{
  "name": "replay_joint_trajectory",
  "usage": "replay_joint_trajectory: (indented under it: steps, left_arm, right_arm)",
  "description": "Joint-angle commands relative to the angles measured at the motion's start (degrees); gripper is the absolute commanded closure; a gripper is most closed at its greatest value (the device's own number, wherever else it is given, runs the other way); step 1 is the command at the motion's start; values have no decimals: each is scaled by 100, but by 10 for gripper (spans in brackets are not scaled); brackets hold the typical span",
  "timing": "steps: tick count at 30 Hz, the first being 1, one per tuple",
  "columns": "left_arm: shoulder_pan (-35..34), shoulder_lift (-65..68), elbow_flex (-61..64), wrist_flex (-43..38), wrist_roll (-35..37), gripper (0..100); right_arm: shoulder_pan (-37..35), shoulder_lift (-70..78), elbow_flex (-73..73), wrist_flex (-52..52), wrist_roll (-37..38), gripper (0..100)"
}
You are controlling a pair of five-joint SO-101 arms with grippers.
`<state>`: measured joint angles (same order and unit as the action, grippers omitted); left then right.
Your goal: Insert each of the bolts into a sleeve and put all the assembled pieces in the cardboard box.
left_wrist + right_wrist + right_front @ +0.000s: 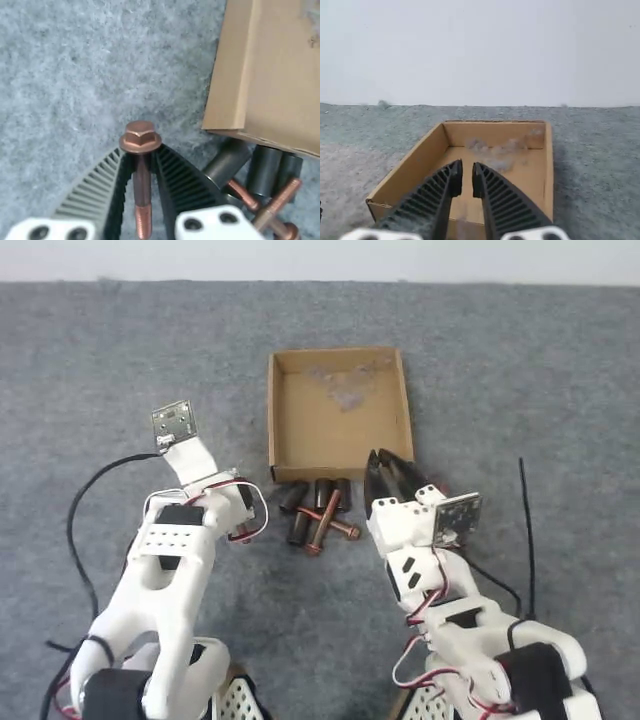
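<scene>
One copper bolt point(140, 138) is sitting clamped in the jaws of the left gripper point(141, 154), head outward, above the grey carpet point(520, 390) just beside the cardboard box point(271, 420). Dark sleeves point(320, 496) and more bolts point(325, 525) are lying piled against the box's near wall. The right gripper point(467, 178) is hovering at that wall, jaws slightly apart, holding nothing

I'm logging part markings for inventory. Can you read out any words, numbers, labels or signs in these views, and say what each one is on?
No text can be read anywhere.
The cardboard box: plain walls and floor, no print.
The bolt in the left claw: its head shows no legible mark.
The two wrist boards: any marks are too small to read.
</scene>
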<state>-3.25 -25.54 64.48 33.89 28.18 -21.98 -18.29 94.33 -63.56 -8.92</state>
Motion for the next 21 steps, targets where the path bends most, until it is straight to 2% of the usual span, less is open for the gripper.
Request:
replay_joint_trajectory:
  steps: [1, 5, 11, 17, 21]
  left_arm:
    - [-18, -176, -127, -141, -70, 990]
    - [-18, -176, -127, -141, -70, 990]
    - [-18, -176, -127, -149, -70, 990]
    - [0, -167, -101, -378, -70, 990]
    - [9, -167, -101, -378, -70, 990]
  right_arm:
    - [-13, -224, 114, 92, -44, 993]
    - [127, -286, 114, 180, 44, 993]
    - [734, -295, 114, 646, 958, 993]
    - [769, -426, 114, 1358, 1486, 993]
    - [813, -1270, 35, 2765, 1486, 993]
